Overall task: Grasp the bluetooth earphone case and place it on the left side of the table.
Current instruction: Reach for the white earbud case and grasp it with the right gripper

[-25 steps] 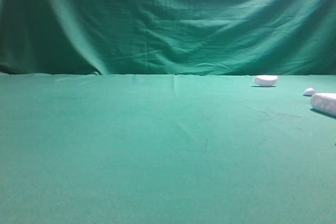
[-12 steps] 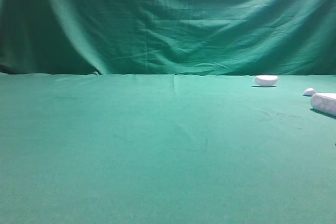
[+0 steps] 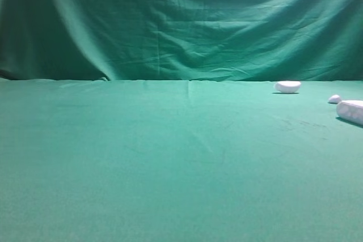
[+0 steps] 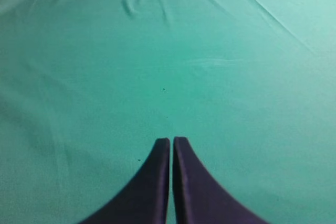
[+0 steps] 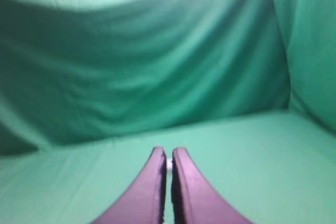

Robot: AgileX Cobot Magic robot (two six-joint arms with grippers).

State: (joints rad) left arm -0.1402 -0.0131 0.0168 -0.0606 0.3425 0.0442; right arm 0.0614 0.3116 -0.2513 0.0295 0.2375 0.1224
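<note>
While both pairs of jaws sit pressed together with nothing between them, we have not begun the grasp. Our left gripper (image 4: 171, 141) hangs over bare green cloth, and our right gripper (image 5: 168, 151) points toward the draped backdrop (image 5: 136, 66), a faint pale glint showing through the slit between its fingers; we cannot tell what that is.

Outward from there, the case (image 3: 351, 111) lies at the far right edge of the table (image 3: 170, 162), cut off by the frame. Just beside it, toward the back, sits a tiny white lump (image 3: 334, 99), and farther back and leftward a flatter white bean (image 3: 287, 86) rests near the backdrop's foot. The left half of the table, where the case must go, is well apart from all three.

We judge the case to be light, rigid and smooth, so it may slip or skid on the cloth if pinched off-centre. We would open the right jaws wide, straddle its short axis at the middle, and close gently, keeping clear of the lump.

Only the high view shows the three white things; neither wrist view clearly does. Only the wrist views show the grippers, which the high view leaves out entirely.
</note>
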